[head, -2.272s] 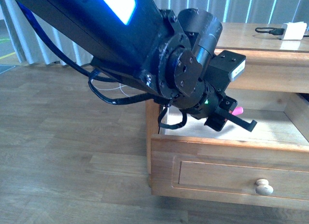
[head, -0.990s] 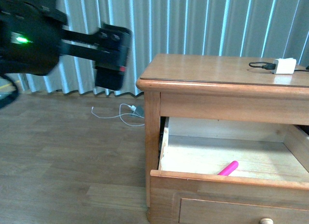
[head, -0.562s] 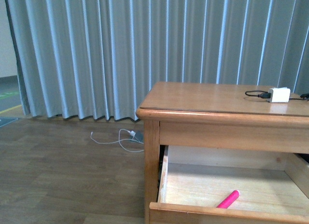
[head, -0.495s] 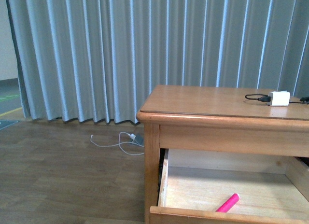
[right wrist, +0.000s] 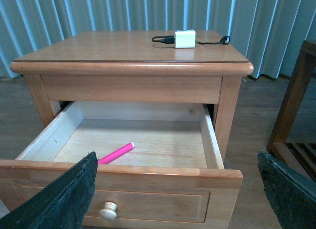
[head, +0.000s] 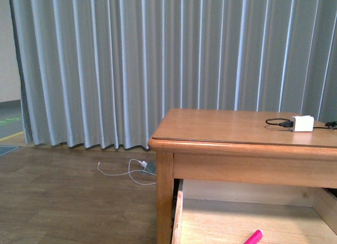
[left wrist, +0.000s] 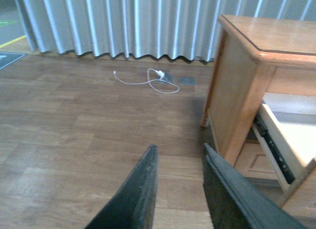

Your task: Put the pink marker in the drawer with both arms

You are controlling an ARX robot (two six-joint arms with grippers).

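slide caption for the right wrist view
Pink marker lies in the open drawer; white charger sits on the dresser top.

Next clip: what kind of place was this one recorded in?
Probably a bedroom or living room, possibly a staged one. There is a wooden nightstand with a white charger block on top, floor-length grey curtains behind it, and wood-plank flooring with a loose white cable lying on it.

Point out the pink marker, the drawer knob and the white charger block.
pink marker [right wrist: 117, 153], right wrist view, middle of its barrel.
drawer knob [right wrist: 108, 209], right wrist view, its round face.
white charger block [right wrist: 184, 39], right wrist view, its near side.
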